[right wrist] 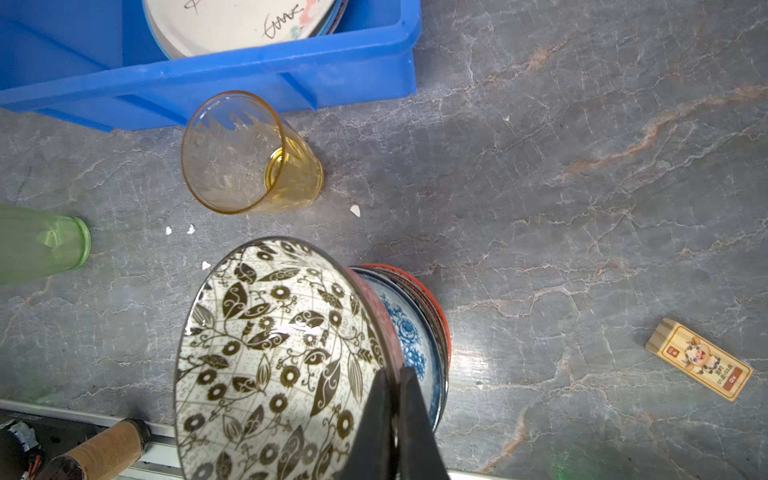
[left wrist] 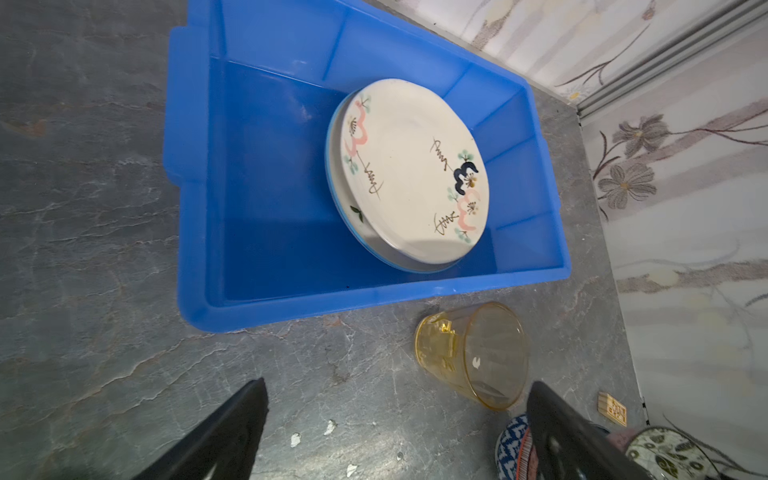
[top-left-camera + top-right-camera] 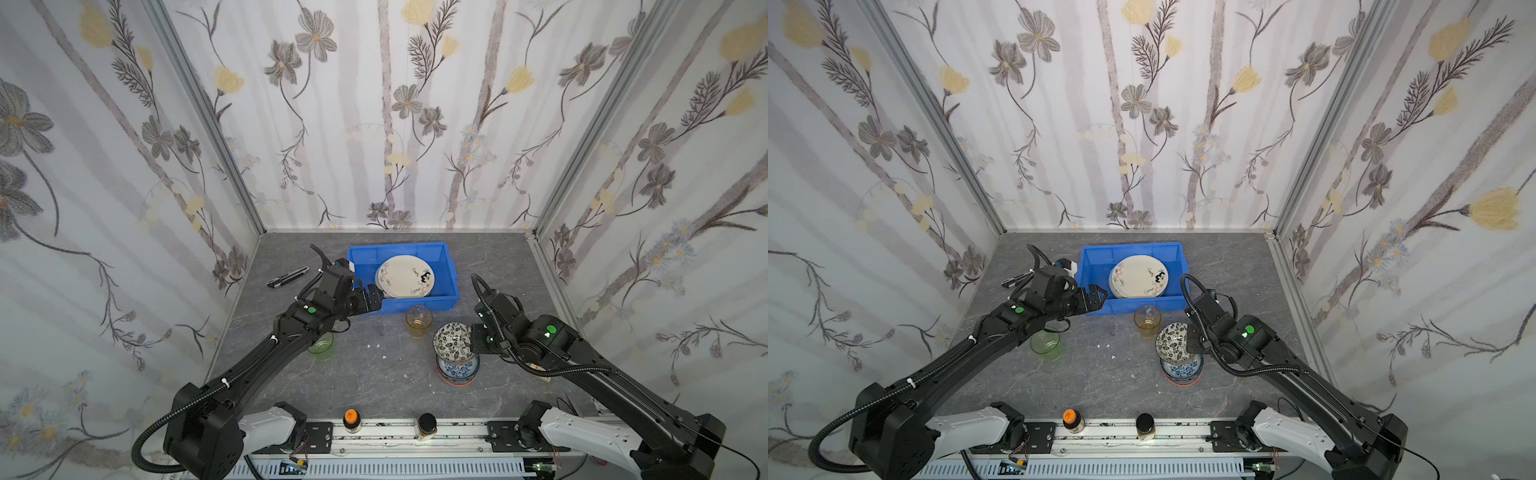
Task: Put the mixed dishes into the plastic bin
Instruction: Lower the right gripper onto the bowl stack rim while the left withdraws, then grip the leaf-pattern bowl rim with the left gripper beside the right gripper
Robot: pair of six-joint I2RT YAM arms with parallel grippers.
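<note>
My right pincer (image 1: 395, 374) clamped on leaf bowl (image 1: 270, 353) rim, bowl tilted over blue bowl (image 1: 409, 332); left pincer (image 3: 371, 297) wide apart by bin (image 3: 415, 305) corner. Plates (image 3: 405, 276) in bin.

Two slim robot arms, the left arm (image 3: 249, 365) and the right arm (image 3: 615, 386), are built of matte black, boxy links with rounded joint housings. Each joins a smooth white base housing (image 3: 266, 428) with small dark screw holes. A ribbed black cable hose (image 3: 145, 434) runs in loose loops along each arm, fastened with white cable ties (image 3: 225, 381). A round bright green dot (image 3: 311, 309) marks a joint near each wrist. The left gripper (image 3: 372, 297) and the right gripper (image 1: 395, 415) have flat, tapering black fingers (image 2: 232, 432).
</note>
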